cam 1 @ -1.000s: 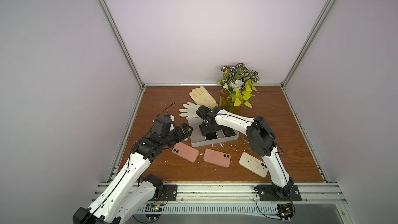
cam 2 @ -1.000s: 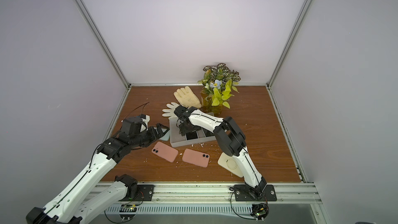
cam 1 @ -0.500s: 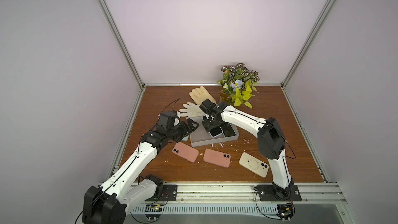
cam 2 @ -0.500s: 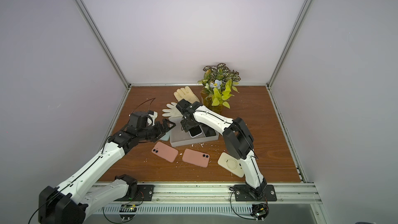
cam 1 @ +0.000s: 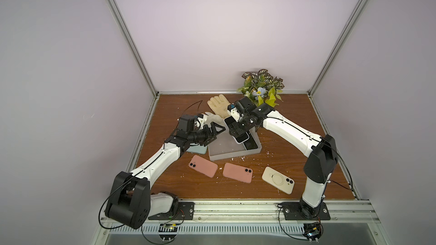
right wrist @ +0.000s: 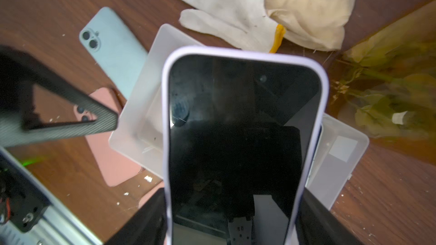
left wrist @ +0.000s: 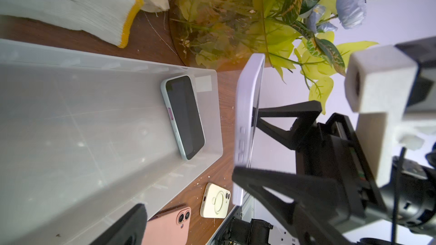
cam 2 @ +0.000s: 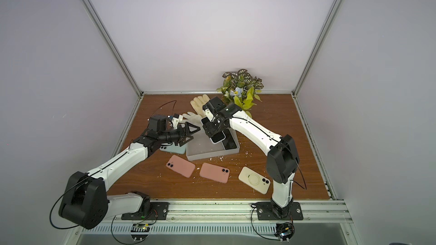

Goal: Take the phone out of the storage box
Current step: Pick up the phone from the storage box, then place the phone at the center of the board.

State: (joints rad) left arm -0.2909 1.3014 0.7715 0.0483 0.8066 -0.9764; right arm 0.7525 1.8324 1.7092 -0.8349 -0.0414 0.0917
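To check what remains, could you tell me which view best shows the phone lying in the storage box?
Left wrist view: the mint phone lies whole, screen-up, in the storage box. Both top views show only its dark screen; the right wrist view's lavender phone hides it.

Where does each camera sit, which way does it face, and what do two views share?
Top views: high over the front rail, facing down at the brown wooden table; left arm and right arm show.
Left wrist: on the left arm, facing across the shallow light-grey translucent plastic storage box toward the right hand; one left finger shows.
Right wrist: on the right arm, facing down the lilac-cased phone in its hand.
Shared: both wrist views show that phone and box.
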